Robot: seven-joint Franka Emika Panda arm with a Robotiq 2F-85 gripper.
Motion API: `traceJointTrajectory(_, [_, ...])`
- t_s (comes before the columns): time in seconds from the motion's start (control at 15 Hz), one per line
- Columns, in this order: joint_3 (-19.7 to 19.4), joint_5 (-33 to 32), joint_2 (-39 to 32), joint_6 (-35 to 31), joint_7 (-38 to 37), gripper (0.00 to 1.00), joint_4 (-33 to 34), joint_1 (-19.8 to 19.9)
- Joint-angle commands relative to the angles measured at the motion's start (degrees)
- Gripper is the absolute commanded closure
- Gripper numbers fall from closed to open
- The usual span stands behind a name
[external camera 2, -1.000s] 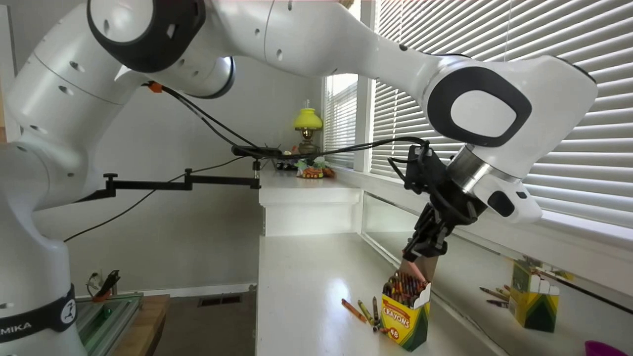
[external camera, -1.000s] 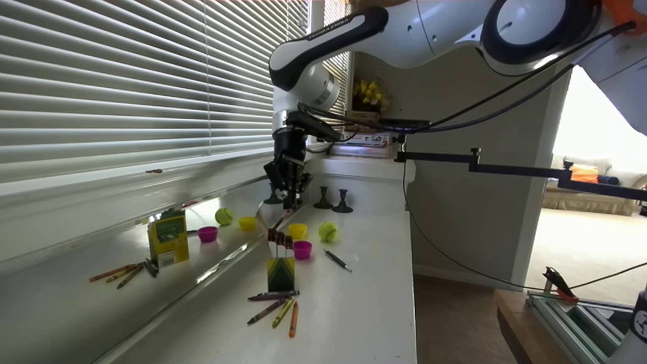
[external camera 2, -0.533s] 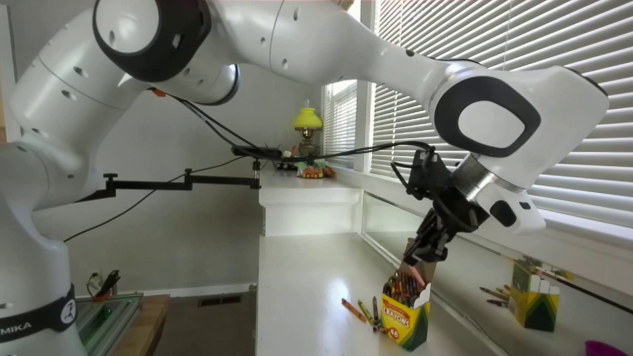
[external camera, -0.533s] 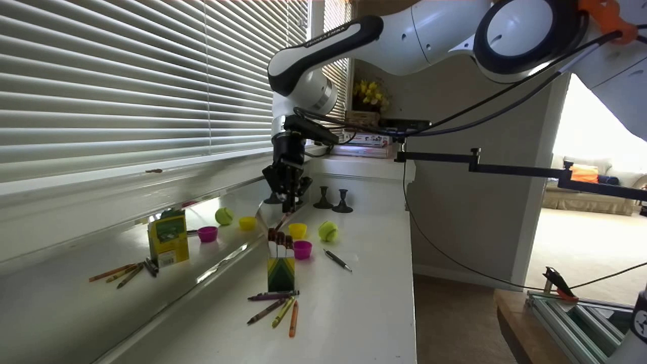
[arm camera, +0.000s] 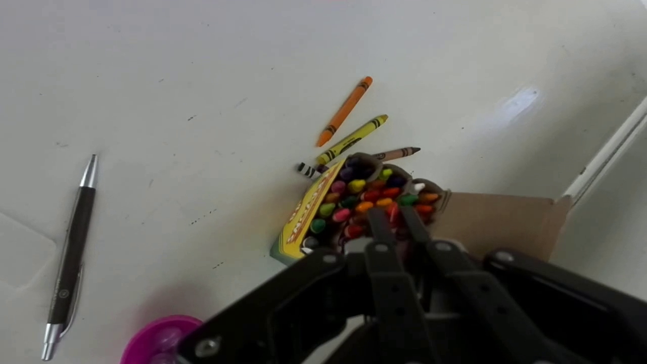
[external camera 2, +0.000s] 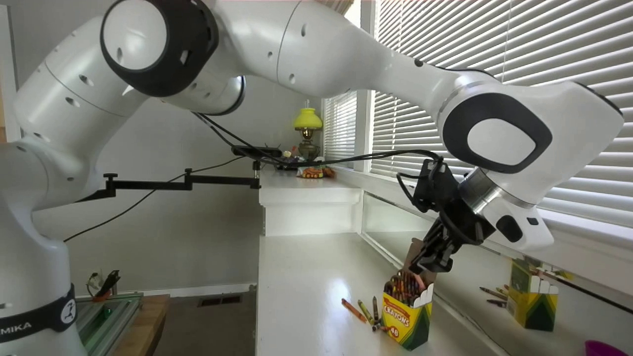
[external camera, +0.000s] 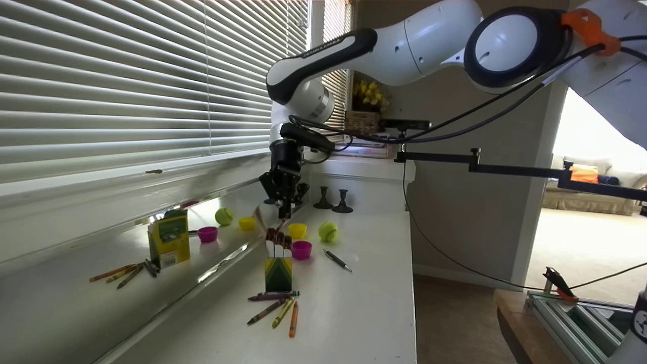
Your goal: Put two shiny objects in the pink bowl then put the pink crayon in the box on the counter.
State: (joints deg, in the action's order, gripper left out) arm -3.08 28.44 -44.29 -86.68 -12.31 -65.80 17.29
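My gripper (external camera 2: 418, 266) is shut on the pink crayon (external camera 2: 419, 282), right above the open box (external camera 2: 406, 316). Tilted, the crayon points down into the box's top among the other crayons; how deep its lower end sits is hidden. In the wrist view, the fingertips (arm camera: 378, 218) reach over the crayon tips, with a reddish-pink crayon (arm camera: 393, 212) between them. The yellow-green box stands upright on the counter (external camera: 364, 313), its brown lid flap (arm camera: 498, 220) up. Beside it is the pink bowl (external camera: 302, 250); in the wrist view its inside looks glossy.
Several loose crayons (arm camera: 344, 111) lie against the box's foot. A pen (external camera: 337, 260), a yellow cup (external camera: 297, 231), a tennis ball (external camera: 328, 231) and two dark candlesticks (external camera: 342, 201) stand or lie farther along. A mirrored panel (external camera: 60, 303) runs along the counter's back.
The arm has come down with the crayon, which now sits lower at the box's opening. The box has shifted very slightly toward the mirror. My grip stays shut.
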Motion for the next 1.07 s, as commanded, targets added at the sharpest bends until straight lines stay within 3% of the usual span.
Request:
traceJointTrajectory(0.0, [0.61,1.77,-3.3,2.13,-2.73,0.98,4.96,1.1])
traceJointTrajectory(0.27, [0.39,0.87,-3.94,1.31,-3.38,0.98,5.75,0.71])
traceJointTrajectory(0.33, [0.25,0.55,-4.05,0.94,-3.54,0.66,5.92,0.54])
traceJointTrajectory(0.47, [0.08,0.09,-4.11,0.06,-3.48,0.58,6.07,0.28])
traceJointTrajectory(1.0, [-0.63,-2.57,0.01,-3.25,-0.05,0.02,3.27,-2.03])
